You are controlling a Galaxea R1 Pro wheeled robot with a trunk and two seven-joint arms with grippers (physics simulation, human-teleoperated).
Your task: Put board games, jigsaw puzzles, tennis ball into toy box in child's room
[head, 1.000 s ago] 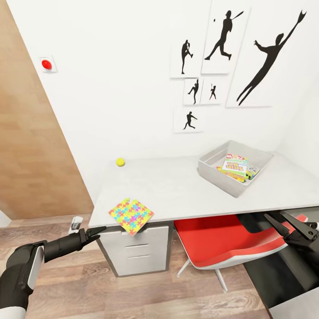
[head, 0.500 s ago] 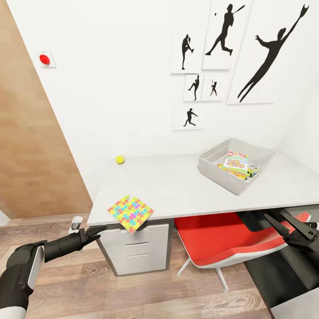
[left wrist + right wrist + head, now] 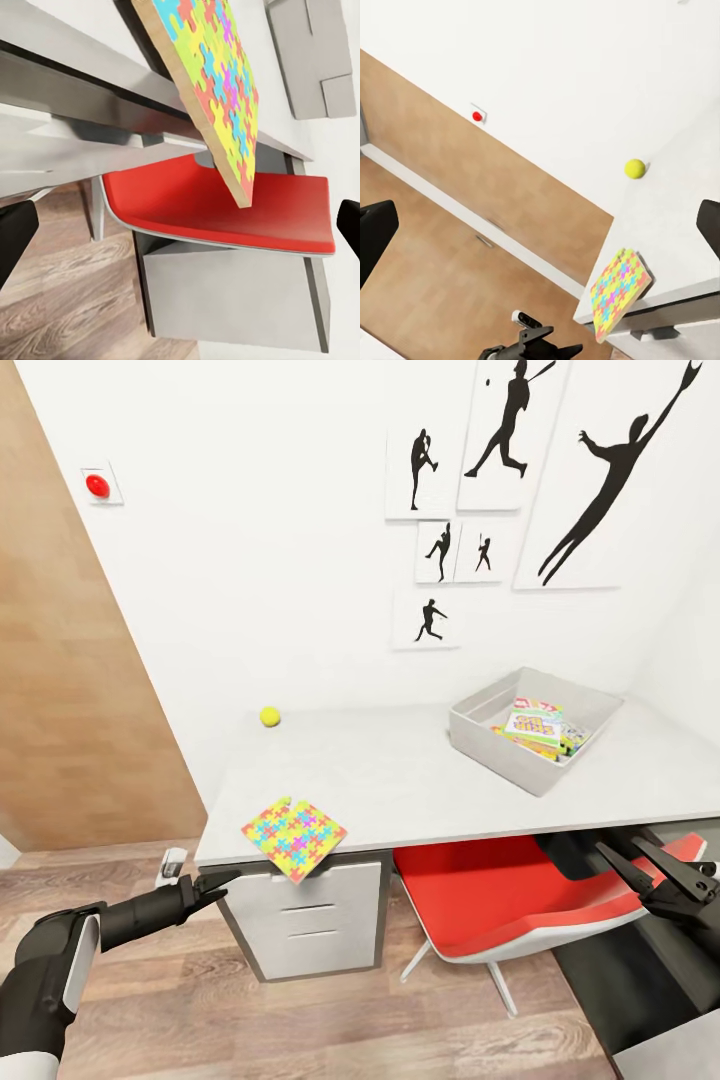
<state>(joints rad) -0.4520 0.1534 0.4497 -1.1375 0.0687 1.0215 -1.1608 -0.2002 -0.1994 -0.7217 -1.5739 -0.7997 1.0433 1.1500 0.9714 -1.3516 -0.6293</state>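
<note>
Grey table [image 3: 420, 780] has slid a bit higher in view as the robot rolled closer, so the puzzle [image 3: 294, 837] hanging off its near left edge sits just beyond the spread left claw [image 3: 215, 883].

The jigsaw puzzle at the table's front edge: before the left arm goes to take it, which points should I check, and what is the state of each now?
1. Left end effector open and holding nothing: ok.
2. Jigsaw puzzle within easy approach: ok, it lies just above and beside the end effector, apart from it.
3. Puzzle lying steadily on the table: not ok, one corner overhangs the front edge above the drawers.
4. Toy box ready to receive it: ok, open on top, game boxes inside, some room left.
5. Tennis ball out of the way: ok, far back near the wall.
6. Right end effector clear of the path: ok, open, low beside the red chair.
</note>
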